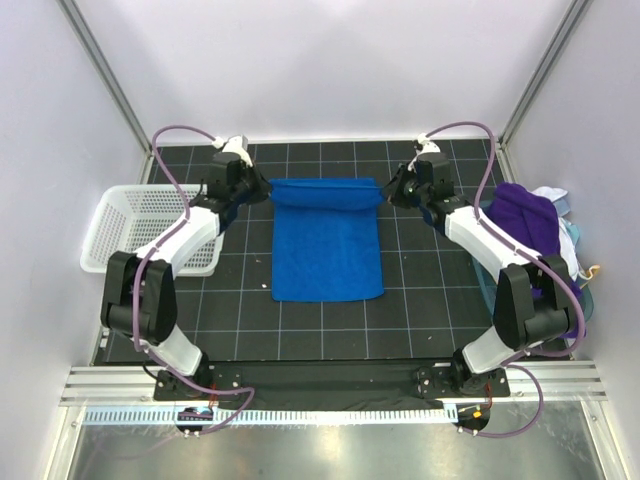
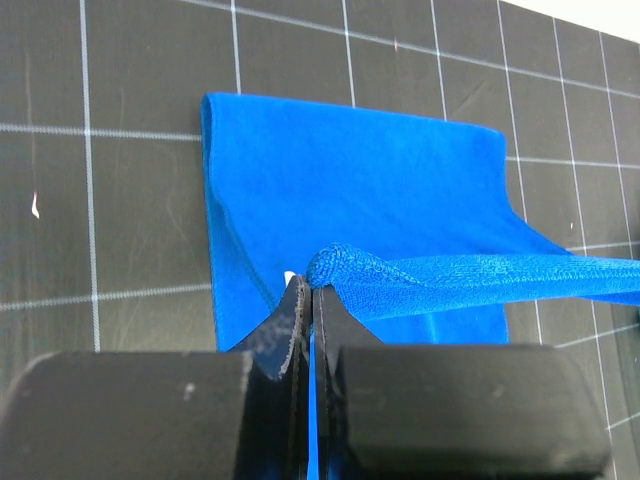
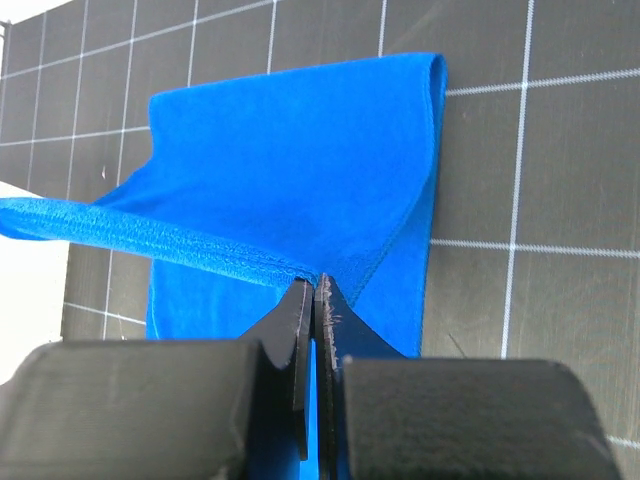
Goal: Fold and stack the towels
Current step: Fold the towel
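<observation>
A: So, how far along is it?
B: Early, I'd judge. The blue towel (image 1: pixel 328 250) lies flat mid-tabletop (image 1: pixel 240 320), with its far edge lifted into a roll. No fold is finished and nothing is stacked.
A: The pincers?
B: The left pincer (image 2: pixel 308 292) is closed tight on the far left corner, and the right pincer (image 3: pixel 312 285) is closed tight on the far right one. The hem runs taut between them.
A: And the others?
B: The purple towel (image 1: pixel 522 212) sits bunched at the right edge, unfolded. A pale cloth (image 1: pixel 570 232) shows behind it; I cannot tell if it is the white one. So this fold needs finishing, likely another follows, then the remaining towels and the stacking.
A: What does the overhead view add?
B: It adds the purple heap, the basket (image 1: pixel 130 228) at left and the whole layout. The wrist views show only blue cloth and grid, but they catch the pinch itself: jaws meeting on the hem, with the corner raised off the layer beneath. From above, the fingertips are too small to read.
</observation>
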